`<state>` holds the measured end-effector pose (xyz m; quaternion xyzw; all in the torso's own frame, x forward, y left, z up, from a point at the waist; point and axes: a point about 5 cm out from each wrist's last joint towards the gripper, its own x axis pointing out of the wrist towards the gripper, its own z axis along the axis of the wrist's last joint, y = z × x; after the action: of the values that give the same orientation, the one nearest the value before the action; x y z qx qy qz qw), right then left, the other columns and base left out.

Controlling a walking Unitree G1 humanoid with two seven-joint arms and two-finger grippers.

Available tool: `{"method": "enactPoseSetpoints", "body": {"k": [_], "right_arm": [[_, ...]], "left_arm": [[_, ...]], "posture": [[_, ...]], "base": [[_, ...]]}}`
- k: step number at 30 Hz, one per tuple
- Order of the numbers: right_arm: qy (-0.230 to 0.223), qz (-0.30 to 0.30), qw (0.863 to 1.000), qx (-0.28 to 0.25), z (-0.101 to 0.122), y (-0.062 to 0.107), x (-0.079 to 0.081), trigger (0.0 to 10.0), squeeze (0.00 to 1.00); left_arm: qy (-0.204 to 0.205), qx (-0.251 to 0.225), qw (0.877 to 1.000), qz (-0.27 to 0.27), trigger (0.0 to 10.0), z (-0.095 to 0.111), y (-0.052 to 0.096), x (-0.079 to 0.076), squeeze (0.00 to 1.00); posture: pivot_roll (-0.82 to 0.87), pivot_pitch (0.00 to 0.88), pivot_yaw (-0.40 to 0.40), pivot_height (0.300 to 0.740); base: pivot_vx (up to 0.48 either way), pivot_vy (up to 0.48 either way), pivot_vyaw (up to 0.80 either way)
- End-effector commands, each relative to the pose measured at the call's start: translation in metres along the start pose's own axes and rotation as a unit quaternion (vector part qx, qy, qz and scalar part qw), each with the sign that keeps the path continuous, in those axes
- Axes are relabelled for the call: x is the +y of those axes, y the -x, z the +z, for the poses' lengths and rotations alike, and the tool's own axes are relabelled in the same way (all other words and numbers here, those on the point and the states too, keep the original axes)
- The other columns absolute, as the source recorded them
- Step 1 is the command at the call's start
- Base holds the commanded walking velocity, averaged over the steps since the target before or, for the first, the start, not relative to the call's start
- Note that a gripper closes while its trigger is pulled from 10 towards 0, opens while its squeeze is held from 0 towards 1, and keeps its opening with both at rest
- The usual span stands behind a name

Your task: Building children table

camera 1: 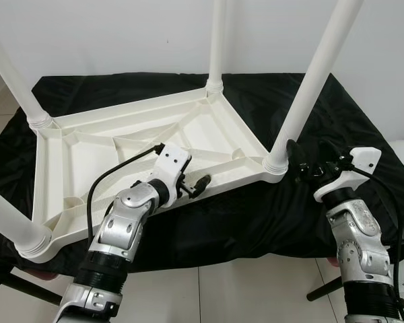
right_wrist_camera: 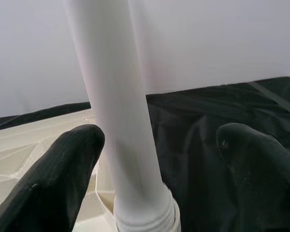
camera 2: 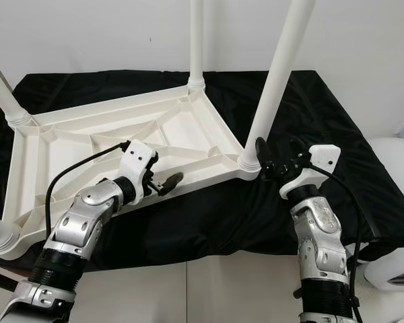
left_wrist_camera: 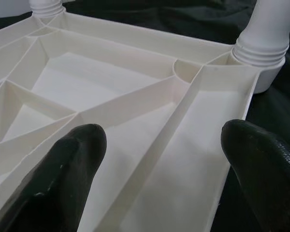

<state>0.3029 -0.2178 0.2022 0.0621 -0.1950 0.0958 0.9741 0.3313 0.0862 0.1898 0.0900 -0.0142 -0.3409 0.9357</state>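
You see the upturned tabletop (camera 1: 121, 145) in cream-white moulded plastic, smooth with a soft sheen on its ribs. The legs (camera 1: 314, 81) are white plastic tubes, smooth and faintly glossy, ridged at the collars. Beneath lies a black cloth (camera 1: 323, 114), thin, wrinkled and slightly shiny. Your arms (camera 1: 124, 225) show brushed silver metal; the fingers (left_wrist_camera: 63, 179) look matt black and finely textured.

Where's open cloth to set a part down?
Free: black cloth right of the near-right leg, behind the right gripper; also the strip behind the tabletop. Crowded: front edge, where the left gripper sits, open.
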Motion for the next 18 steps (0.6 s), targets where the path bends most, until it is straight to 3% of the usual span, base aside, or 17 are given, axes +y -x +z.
{"method": "enactPoseSetpoints", "body": {"k": [1, 5, 18], "right_arm": [[-0.003, -0.002, 1.0, 0.009, -0.003, 0.005, 0.002, 10.0, 0.0], [0.007, 0.032, 0.999, 0.039, -0.012, 0.018, 0.018, 10.0, 0.0], [0.022, 0.077, 0.994, 0.075, -0.02, 0.039, 0.046, 10.0, 0.0]], "left_arm": [[0.001, -0.003, 0.999, -0.034, 10.0, -0.002, 0.003, -0.005, 0.0], [-0.014, -0.001, 0.998, -0.06, 10.0, -0.005, 0.007, -0.01, 0.0], [-0.058, 0.014, 0.989, -0.134, 10.0, -0.016, 0.014, -0.027, 0.0]], "posture": [[-0.11, 0.142, 0.053, 0.74], [-0.11, 0.142, 0.054, 0.74], [-0.12, 0.133, 0.048, 0.74]], "base": [[0.0, 0.0, 0.0], [0.0, 0.0, 0.0], [0.0, 0.0, 0.0]]}}
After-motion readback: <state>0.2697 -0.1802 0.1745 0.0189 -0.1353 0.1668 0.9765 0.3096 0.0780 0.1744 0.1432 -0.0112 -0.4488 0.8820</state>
